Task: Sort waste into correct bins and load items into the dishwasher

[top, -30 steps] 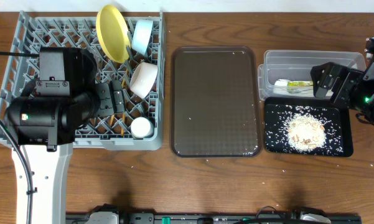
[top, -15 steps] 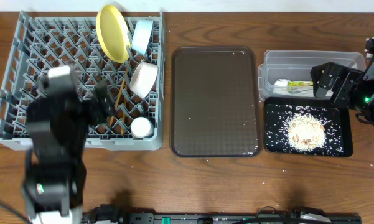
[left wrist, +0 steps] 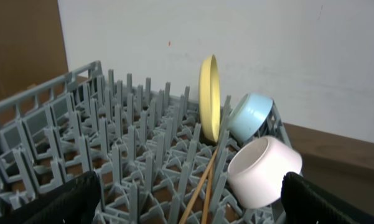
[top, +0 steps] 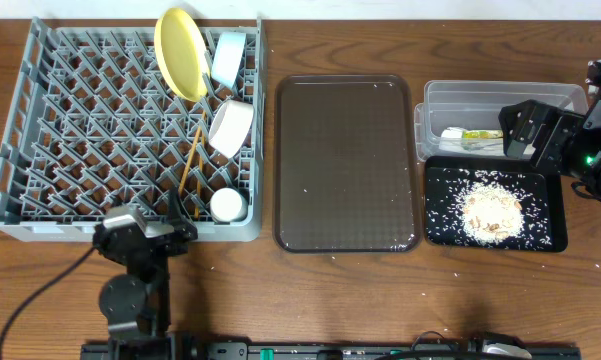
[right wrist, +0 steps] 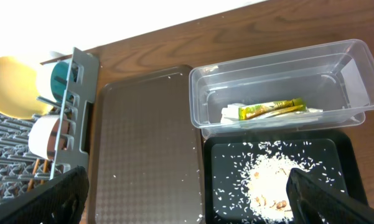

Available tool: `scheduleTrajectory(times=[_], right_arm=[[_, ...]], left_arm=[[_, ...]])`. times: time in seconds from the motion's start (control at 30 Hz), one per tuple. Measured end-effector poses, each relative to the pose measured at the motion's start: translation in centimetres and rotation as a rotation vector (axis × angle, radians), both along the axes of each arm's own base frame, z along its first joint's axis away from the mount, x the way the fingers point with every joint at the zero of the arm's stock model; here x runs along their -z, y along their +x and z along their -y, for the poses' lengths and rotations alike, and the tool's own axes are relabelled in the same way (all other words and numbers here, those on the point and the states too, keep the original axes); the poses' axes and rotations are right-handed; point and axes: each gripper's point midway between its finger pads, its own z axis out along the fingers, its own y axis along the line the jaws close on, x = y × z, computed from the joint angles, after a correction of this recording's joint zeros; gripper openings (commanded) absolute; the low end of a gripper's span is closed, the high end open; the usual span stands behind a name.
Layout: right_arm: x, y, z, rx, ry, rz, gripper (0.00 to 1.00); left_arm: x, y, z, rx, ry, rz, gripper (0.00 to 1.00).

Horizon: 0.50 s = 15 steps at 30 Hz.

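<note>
The dish rack (top: 40, 222) filled the left half of the tabletop, from the far left corner to about two thirds of the way to the near edge. In it the yellow plate (top: 180, 52) stood on edge by the far rim. The light blue bowl (top: 228, 58) leaned just beside it on the right, and the white bowl (top: 231, 126) lay tipped on its side nearer, along the rack's right wall. The chopsticks (top: 190, 160) ran slanted across the pegs just left of the white bowl; their near ends were lost among the pegs, and the left wrist view cut them off. The white cup (top: 226, 205) sat in the rack's near right corner — too small to tell which way up.

The left gripper (left wrist: 190, 183) hovered at the rack's near rim, fingers spread wide around nothing. Only their blurred dark tips showed in the bottom corners. From overhead the arm covered a stretch of that rim.

The brown tray (top: 347, 165) lay mid-table with a few pale specks on it.

By the right edge the clear tub (top: 480, 92) sat farther back, with the black tray (top: 435, 225) against its near side — touching or overlapping, unclear. The wrapper (right wrist: 272, 109) lay in the tub on the napkin (right wrist: 236, 114), partly hiding it. The rice scraps (top: 491, 212) were heaped in the black tray, with grains scattered around. The right gripper (right wrist: 187, 186) hung over the tub's right end and hid part of it from overhead. Its fingers were apart and empty, their tips cropped.
</note>
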Motion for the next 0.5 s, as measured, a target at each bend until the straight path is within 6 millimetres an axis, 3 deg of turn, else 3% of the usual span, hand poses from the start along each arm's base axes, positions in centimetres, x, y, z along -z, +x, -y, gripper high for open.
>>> scheduleTrajectory(times=[0.17, 0.5], right_arm=[[0.0, 0.0, 0.0, 0.000, 0.000, 0.000, 0.99], [0.0, 0.0, 0.0, 0.000, 0.000, 0.000, 0.99]], left_arm=[[2.5, -0.3, 0.0, 0.000, 0.003, 0.022, 0.93], [5.5, -0.3, 0.1, 0.002, -0.003, -0.025, 0.93]])
